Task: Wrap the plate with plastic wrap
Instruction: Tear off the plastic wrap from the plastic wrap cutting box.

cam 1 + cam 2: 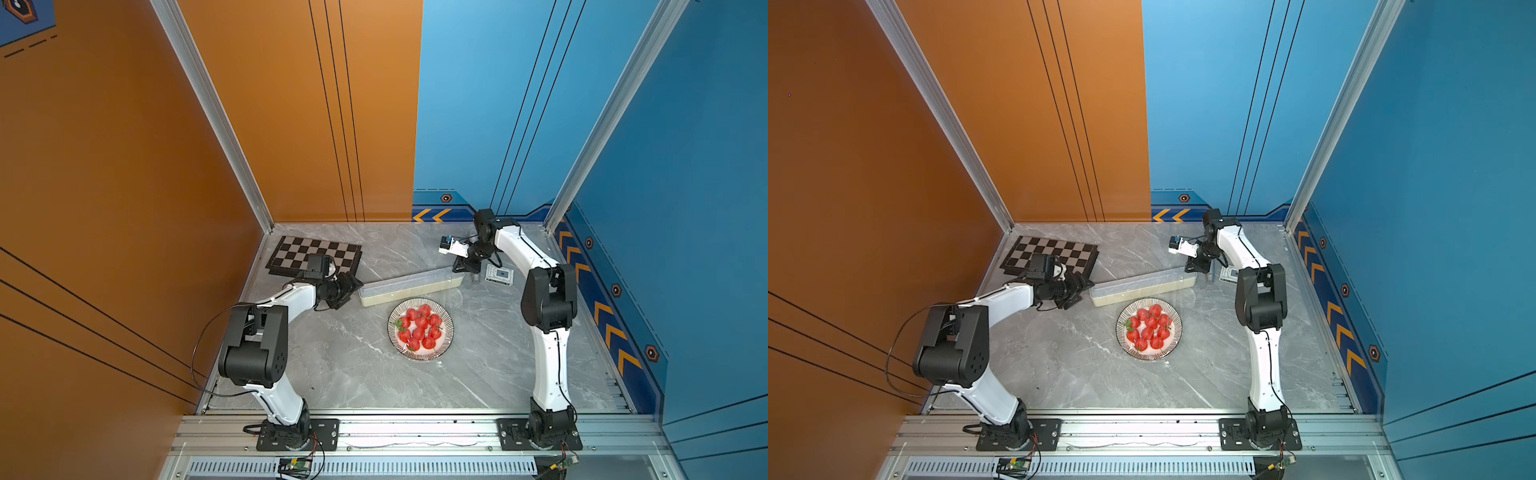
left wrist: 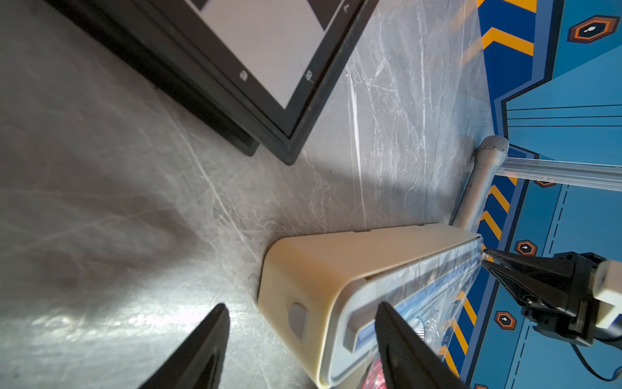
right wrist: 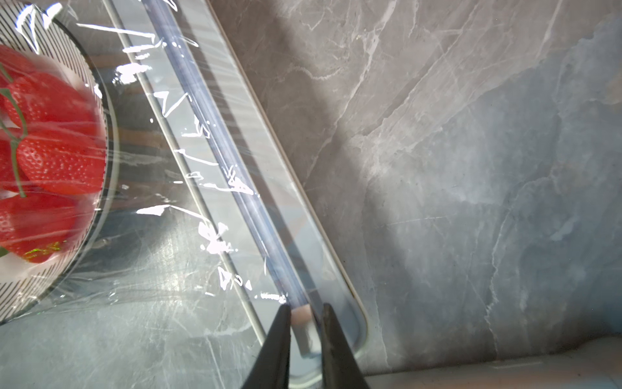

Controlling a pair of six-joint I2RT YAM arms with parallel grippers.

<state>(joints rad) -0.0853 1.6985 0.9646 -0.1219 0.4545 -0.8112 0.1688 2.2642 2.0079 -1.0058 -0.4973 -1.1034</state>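
Right wrist view: the right pincer point(image 3: 305, 308), nearly closed, pinches the small cutter tab point(image 3: 299, 316) at one end of the box point(image 3: 242, 111); film point(image 3: 158, 235) runs from the box over the plate point(image 3: 33, 286) just beside its long side. At the box's other end the left pincer point(image 2: 302, 305) gapes wide, gripping nothing. Likely best: clamp there first, then draw the tab straight along the slot point(image 3: 235, 178).

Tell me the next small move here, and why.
Probably close the left gripper on the plastic wrap box end to steady it: its jaws stand open astride that end, the right gripper pinches the cutter slider at the far end, and film lies stretched over the plate.
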